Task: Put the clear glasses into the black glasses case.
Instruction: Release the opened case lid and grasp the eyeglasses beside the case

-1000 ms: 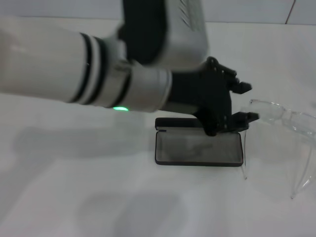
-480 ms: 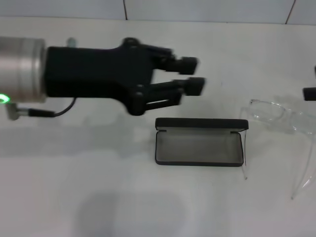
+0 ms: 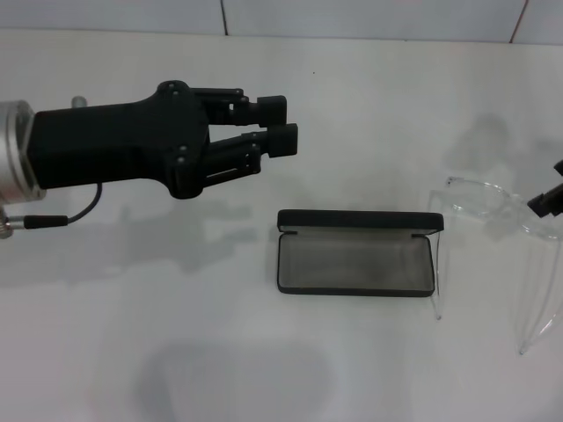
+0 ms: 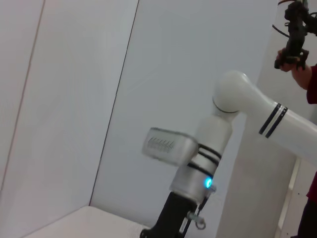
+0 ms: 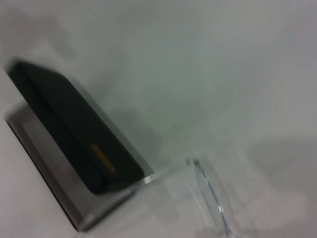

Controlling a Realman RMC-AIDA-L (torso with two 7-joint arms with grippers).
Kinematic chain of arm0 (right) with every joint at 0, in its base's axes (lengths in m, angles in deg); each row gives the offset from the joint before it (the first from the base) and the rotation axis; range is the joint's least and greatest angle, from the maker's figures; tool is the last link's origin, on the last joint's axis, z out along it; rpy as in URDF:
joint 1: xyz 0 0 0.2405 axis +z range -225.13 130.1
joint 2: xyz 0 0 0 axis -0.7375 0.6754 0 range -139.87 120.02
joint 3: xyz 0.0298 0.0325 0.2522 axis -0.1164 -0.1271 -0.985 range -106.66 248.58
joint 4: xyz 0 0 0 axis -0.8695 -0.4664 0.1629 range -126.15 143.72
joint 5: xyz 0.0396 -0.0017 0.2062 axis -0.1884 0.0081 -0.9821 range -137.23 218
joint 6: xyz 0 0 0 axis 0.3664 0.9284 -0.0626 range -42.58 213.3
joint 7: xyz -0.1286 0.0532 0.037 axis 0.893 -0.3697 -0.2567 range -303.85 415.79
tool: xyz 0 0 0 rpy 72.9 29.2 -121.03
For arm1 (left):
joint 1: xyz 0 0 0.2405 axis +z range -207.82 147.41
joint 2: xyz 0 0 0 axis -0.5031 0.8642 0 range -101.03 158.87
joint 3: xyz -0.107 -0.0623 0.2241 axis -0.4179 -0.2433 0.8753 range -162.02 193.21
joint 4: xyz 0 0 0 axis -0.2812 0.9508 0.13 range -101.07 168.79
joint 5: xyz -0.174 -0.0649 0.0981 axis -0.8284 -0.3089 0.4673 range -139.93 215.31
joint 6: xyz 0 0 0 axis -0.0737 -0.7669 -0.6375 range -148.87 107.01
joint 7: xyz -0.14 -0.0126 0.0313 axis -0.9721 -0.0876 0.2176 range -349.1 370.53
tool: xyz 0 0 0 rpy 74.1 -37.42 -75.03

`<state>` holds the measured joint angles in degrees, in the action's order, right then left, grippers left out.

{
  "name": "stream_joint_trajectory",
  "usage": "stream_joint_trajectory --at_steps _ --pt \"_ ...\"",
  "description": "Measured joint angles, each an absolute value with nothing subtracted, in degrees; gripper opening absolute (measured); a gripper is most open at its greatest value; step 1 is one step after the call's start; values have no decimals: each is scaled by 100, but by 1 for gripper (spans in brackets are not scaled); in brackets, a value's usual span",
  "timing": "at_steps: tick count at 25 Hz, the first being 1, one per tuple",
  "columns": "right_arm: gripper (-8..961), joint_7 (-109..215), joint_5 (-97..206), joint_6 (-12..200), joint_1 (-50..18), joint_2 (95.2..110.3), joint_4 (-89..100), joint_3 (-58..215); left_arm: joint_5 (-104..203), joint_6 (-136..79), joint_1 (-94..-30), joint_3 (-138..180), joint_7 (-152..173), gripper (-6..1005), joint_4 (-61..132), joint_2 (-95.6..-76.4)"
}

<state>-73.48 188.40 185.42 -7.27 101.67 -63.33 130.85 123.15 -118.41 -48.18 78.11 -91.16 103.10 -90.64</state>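
White counter [image 3: 369,105] fills our head view; the black glasses case [image 3: 356,261] lies open, the clear glasses [image 3: 506,220] just right. Our left end effector [image 3: 274,125] points sideways, partly open. Our right end effector [image 3: 547,195] peeks in; we cannot tell its fingers. Left wrist: white walls [image 4: 69,99].

Left gripper [image 3: 280,125] – matte black w/ small screws, silver wrist cuff, thin black cable; white arm seg w/ black bands [image 4: 270,124].

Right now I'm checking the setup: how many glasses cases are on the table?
1. The black glasses case lies open at the middle of the table, lid up at the far side, nothing in its grey lining; the clear glasses rest beside its right end.
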Motion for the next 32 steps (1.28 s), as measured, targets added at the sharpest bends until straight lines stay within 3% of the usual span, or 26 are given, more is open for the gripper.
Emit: stream_joint_trajectory --at_steps 3,6,23,28,32 --pt "764 -7417 19237 18304 -623 10335 -6274 13317 12311 -11841 -4812 7800 -9003 353 10281 -9068" --pt "756 -7408 19346 18058 -521 10408 -6105 13478 12306 -11841 -4800 7795 -8959 353 10218 -9071" --pt "679 -7193 19372 17062 -297 10522 -5091 13858 12288 -11848 -4822 7782 -8800 352 9964 -9061" --pt "480 -7151 19374 16929 -273 10523 -4888 13862 12284 -11828 -4822 7781 -8799 352 9951 -9060" --pt "451 -7123 19375 16883 -267 10528 -4824 13864 12284 -11822 -4829 7763 -8798 353 9868 -9060"
